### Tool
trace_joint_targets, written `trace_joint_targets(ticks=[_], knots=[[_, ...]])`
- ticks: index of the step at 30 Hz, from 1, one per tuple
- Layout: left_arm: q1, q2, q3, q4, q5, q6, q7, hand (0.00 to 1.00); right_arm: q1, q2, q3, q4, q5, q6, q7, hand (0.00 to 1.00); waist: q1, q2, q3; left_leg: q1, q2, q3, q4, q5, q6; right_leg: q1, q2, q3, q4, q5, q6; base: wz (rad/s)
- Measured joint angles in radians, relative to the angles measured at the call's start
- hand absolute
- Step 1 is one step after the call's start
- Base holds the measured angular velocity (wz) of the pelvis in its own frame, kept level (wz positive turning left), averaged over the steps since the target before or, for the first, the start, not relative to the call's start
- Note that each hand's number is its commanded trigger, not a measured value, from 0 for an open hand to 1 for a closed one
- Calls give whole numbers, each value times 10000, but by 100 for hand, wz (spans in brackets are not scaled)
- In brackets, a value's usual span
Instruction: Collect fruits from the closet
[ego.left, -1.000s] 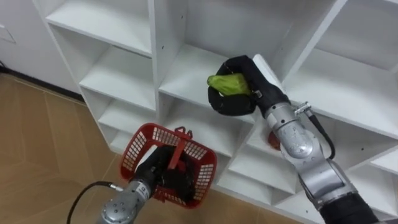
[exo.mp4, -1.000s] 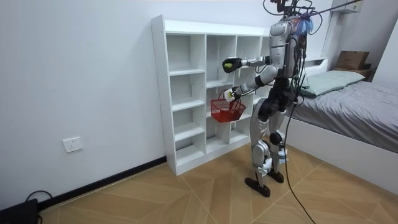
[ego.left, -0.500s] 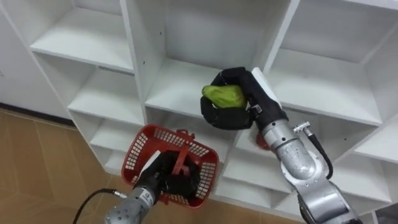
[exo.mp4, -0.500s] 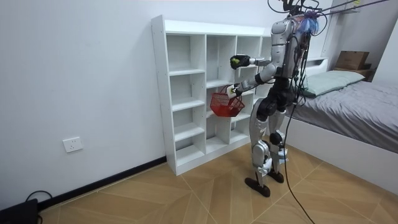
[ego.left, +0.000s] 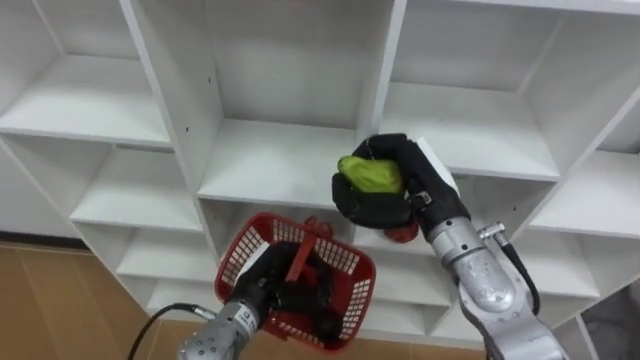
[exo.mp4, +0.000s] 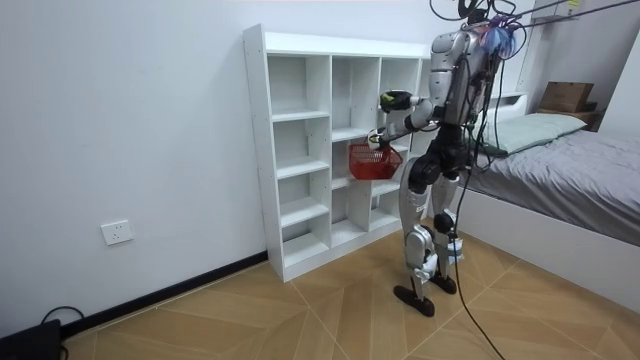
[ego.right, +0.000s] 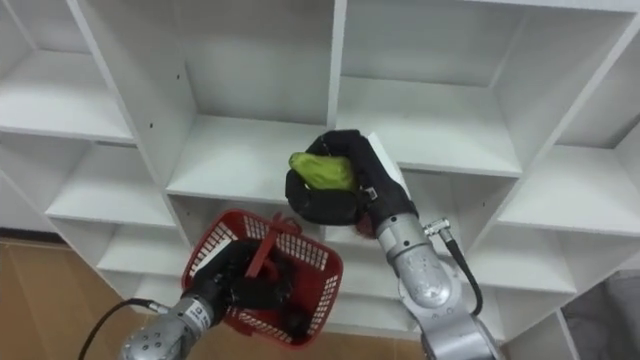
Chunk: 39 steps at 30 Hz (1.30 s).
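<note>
"While the robot stands facing the white closet (ego.left: 262, 160) of smooth, flat boards, what has its right robot hand (ego.left: 392, 200) got?"
"A lumpy, glossy green fruit (ego.left: 370, 173), wrapped in its black fingers at the front edge of a middle shelf, just above the basket's rim."
"And the left robot hand (ego.left: 280, 292)?"
"Curled round the flat handle of a red basket (ego.left: 352, 283) of open plastic mesh, held up before the lower shelves."
"Anything else?"
"A small red rounded object (ego.left: 402, 233) just behind the right wrist; I cannot tell what it is."
</note>
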Motion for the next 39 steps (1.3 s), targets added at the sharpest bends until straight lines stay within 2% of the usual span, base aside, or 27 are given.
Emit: trace_joint_targets(ticks=[5, 7, 11, 17, 21, 27, 34, 39], knots=[[-1, 24, -16, -18, -6, -1, -9, 100, 450, 286, 23, 2, 310, 5, 110, 100, -46, 172, 115, 62, 81, 93, -7, -24, -4, 81, -7, 147, -10, 0, 0, -7], [0, 21, -17, -25, -6, -1, -17, 100, 557, 287, 23, 26, 305, 5, 154, 100, -89, 190, 127, 57, 93, 96, -26, -32, -13, 62, -7, 158, -11, 0, 0, -2], [0, 34, -18, -25, -6, -2, -166, 100, 642, 261, 12, 295, 292, 8, 189, 100, -219, 183, 128, 53, 86, 131, -32, -52, -28, -38, 25, 202, 1, -1, -1, -3], [0, 45, 56, -27, -5, -2, -416, 100, 699, 255, 5, 566, 165, 99, 179, 100, -220, 38, 94, 37, 84, 174, -26, -54, -28, -58, 91, 223, -16, 0, -4, -2], [0, 69, 74, -140, -6, -2, -475, 100, 702, 251, 1, 567, 219, 117, 172, 100, -230, 33, 86, -17, 93, 175, -18, -55, -29, -103, 92, 215, -25, 0, -5, 0], [-10, 74, 80, -285, -214, -11, -386, 100, 660, 314, 33, 1014, 1662, 112, -56, 100, -168, 50, 68, -117, 97, 234, -9, -53, -30, -225, 101, 230, 15, 2, -8, 0], [-20, 61, 83, -540, -634, -15, -429, 100, 658, 319, 74, 1863, 2719, 114, -252, 100, -189, 170, 77, -278, 135, 207, 11, -54, -30, -335, 96, 225, 23, 13, -25, 0], [-54, 60, 87, -610, -808, -33, -422, 100, 543, 304, 73, 2031, 2862, 114, -283, 100, -188, 292, 64, -461, 151, 217, 61, -54, -30, -575, 62, 207, 157, 13, -26, 0]])
